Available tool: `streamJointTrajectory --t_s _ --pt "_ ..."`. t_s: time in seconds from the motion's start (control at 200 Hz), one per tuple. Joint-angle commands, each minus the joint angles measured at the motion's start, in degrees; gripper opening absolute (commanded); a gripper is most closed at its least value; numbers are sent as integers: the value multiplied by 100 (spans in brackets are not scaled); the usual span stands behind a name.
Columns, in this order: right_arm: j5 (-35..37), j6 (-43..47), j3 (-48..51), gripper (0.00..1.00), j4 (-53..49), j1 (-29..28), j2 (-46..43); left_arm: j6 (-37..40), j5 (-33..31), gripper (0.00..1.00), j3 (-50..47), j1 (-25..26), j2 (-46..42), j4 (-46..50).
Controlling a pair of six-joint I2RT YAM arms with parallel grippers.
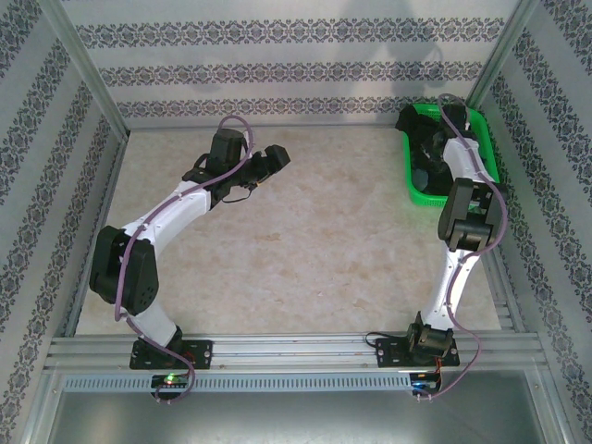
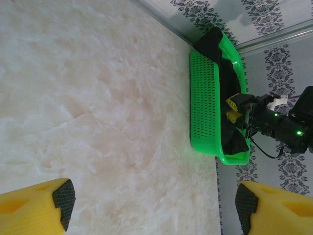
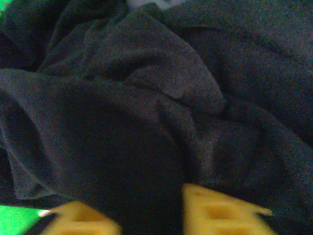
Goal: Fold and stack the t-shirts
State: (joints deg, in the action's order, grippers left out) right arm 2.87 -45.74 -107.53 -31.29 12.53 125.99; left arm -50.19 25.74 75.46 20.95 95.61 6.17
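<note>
The t-shirts (image 1: 413, 121) lie crumpled as dark cloth in the green mesh basket (image 1: 468, 118) at the far right corner; I cannot tell one shirt from the other there. The left wrist view shows the same t-shirts (image 2: 226, 73) heaped in the basket (image 2: 204, 88). My right gripper (image 1: 432, 154) reaches down into the basket. In its wrist view, dark grey cloth (image 3: 146, 98) bulges between the yellow fingers (image 3: 220, 213), and my right gripper (image 3: 151, 215) is closing on that fold. A white tag (image 3: 151, 2) peeks in at the top. My left gripper (image 1: 273, 157) hovers open over bare table, fingers (image 2: 36, 208) wide apart.
The beige tabletop (image 1: 305, 231) spreads between both arms. Patterned walls and metal frame posts close in the back and sides. The basket sits tight against the right wall. My right gripper (image 2: 234, 109) also appears inside the basket in the left wrist view.
</note>
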Motion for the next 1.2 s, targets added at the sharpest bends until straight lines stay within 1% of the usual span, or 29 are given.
streamJointTrajectory --t_s 0.0,0.01,0.14,0.245,0.315,0.395,0.51,0.57,0.679,0.824,0.934,1.034,1.194 --pt "-6 16 158 1 302 -34 -435 86 87 84 -1 2 -313 191" --pt "27 20 227 0 326 -48 -505 88 82 84 -8 5 -332 204" --pt "503 187 1060 0 793 -263 -1686 159 -57 81 -181 3 -550 303" --pt "931 408 1492 0 961 -526 -2686 198 -171 80 -316 0 -692 335" --pt "1133 548 1529 0 954 -689 -3195 211 -205 80 -357 3 -726 351" --pt "1202 630 1443 0 973 -797 -3637 229 -267 79 -352 -1 -733 415" --pt "1040 854 1015 0 1072 -915 -3974 308 -419 79 -280 -3 -753 567" --pt "907 997 655 0 1072 -1037 -4046 355 -521 78 -222 1 -768 660" --pt "862 1379 -5 0 1101 -1445 -4137 406 -777 78 -100 -11 -796 864" --pt "1045 1819 -1000 0 1031 -2267 -4038 447 -1069 77 -23 -35 -908 1085" --pt "1242 2182 -1782 0 1014 -3016 -3708 471 -1359 77 -23 -61 -1083 1300" --pt "1299 2209 -2400 0 838 -3626 -3252 509 -1626 77 -79 -82 -1290 1462" --pt "1202 1928 -2597 0 807 -4581 -2512 507 -2203 77 -170 -123 -1672 1817"
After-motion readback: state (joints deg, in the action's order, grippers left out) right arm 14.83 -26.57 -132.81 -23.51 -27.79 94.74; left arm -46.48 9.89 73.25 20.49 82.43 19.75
